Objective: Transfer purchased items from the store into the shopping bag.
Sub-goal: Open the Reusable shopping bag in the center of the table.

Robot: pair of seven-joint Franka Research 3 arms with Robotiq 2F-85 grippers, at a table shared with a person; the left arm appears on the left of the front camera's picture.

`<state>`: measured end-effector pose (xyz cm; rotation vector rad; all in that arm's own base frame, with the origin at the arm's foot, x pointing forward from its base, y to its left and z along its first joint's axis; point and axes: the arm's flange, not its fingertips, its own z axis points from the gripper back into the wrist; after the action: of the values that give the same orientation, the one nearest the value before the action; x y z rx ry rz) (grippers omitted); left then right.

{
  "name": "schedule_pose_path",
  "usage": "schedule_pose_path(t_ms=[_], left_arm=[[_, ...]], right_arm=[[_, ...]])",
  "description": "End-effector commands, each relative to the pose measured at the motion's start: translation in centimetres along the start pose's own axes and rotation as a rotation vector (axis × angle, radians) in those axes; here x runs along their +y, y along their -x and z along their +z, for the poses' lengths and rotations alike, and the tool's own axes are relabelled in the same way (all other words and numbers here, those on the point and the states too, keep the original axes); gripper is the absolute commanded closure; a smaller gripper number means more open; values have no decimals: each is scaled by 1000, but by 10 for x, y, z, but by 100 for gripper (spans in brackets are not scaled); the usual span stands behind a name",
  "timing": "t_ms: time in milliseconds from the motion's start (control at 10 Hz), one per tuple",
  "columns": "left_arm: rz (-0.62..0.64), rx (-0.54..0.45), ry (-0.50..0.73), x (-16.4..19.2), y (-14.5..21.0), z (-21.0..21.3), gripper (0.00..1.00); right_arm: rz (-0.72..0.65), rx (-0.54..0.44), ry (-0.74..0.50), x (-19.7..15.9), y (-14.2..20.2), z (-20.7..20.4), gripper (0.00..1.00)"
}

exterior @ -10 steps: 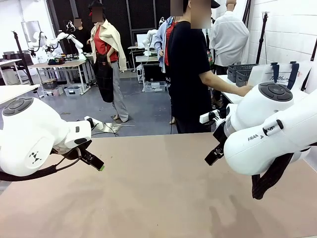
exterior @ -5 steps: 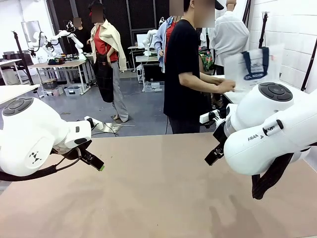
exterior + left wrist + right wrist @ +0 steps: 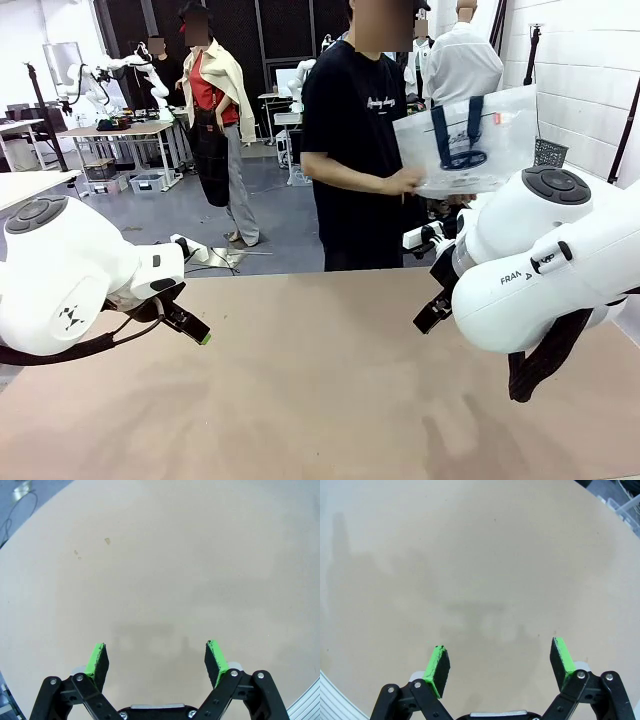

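Both sets of jaws stand wide and empty over the surface (image 3: 320, 390). The shopping bag (image 3: 470, 140) is held up in the person's hand (image 3: 403, 183) beyond the far edge, right of centre. The right arm (image 3: 540, 260) is nearer.

Person (image 3: 350, 130): you see them standing at the far side of the table, in a black T-shirt.
Shopping bag (image 3: 500, 130): look far right; it is held up in the air, navy handles hanging down its front.
Person's hand (image 3: 405, 183): it grips the bag's lower left edge.
Left gripper (image 3: 190, 325): near left, you find it hovering over the table (image 3: 320, 390).
Right gripper (image 3: 432, 310): right of centre, above the table, below the bag.
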<state>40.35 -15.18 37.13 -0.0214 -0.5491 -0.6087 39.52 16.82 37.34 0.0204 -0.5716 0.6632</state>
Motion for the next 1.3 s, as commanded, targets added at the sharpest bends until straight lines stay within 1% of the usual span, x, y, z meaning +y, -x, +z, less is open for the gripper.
schedule_pose_path(t_ms=[0,1200], left_arm=[[2,0,0,1,0,0,0],[2,0,0,1,0,0,0]], right_arm=[[0,0,0,0,0,0,0],[0,0,0,0,0,0,0]])
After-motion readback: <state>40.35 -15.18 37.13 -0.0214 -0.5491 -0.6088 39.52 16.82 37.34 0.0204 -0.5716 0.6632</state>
